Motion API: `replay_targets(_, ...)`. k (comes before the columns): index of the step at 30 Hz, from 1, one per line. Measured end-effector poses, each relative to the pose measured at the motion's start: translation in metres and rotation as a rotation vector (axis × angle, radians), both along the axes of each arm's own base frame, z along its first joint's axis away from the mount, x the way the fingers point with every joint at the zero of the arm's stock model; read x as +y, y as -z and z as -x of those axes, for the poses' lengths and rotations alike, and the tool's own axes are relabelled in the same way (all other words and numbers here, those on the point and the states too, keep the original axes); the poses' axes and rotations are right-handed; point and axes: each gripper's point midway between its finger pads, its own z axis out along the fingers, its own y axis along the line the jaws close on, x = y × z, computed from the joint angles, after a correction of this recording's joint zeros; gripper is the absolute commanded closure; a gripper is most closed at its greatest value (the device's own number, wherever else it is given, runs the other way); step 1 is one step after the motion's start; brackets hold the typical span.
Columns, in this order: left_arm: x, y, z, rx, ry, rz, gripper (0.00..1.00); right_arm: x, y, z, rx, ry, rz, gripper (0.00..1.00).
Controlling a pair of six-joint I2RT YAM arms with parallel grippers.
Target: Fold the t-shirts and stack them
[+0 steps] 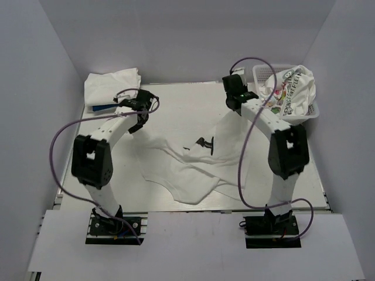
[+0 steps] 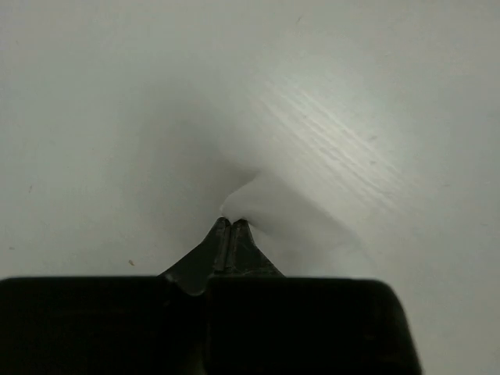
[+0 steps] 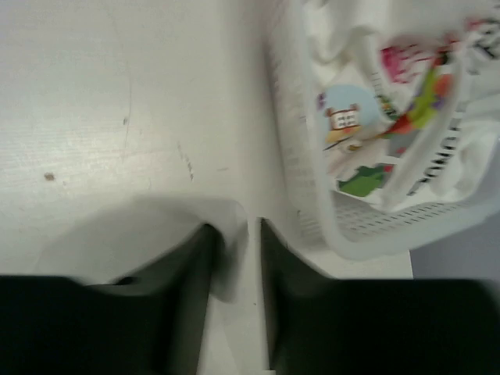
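A white t-shirt (image 1: 187, 170) with a dark print lies crumpled and partly spread in the middle of the table. My left gripper (image 1: 136, 127) is at its far left corner. In the left wrist view the gripper (image 2: 231, 223) is shut on a pinch of the white cloth (image 2: 273, 205). My right gripper (image 1: 234, 100) is at the shirt's far right corner, next to the basket. In the right wrist view it (image 3: 234, 228) stands open, with a flap of white cloth (image 3: 156, 223) draped against the left finger and bare table in the gap.
A white lattice basket (image 1: 261, 75) at the back right holds a cartoon-print shirt (image 1: 293, 88); it also shows in the right wrist view (image 3: 312, 195). Folded white shirts (image 1: 111, 85) with a dark blue one (image 1: 104, 108) sit at the back left. White walls enclose the table.
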Motion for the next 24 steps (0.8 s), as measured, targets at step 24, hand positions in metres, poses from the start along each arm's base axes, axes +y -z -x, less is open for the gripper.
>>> replay_targets(24,-0.004,0.062,0.072,0.123,0.068,0.210,1.00,0.024,0.117,0.298,0.578,-0.126,-0.686,0.10)
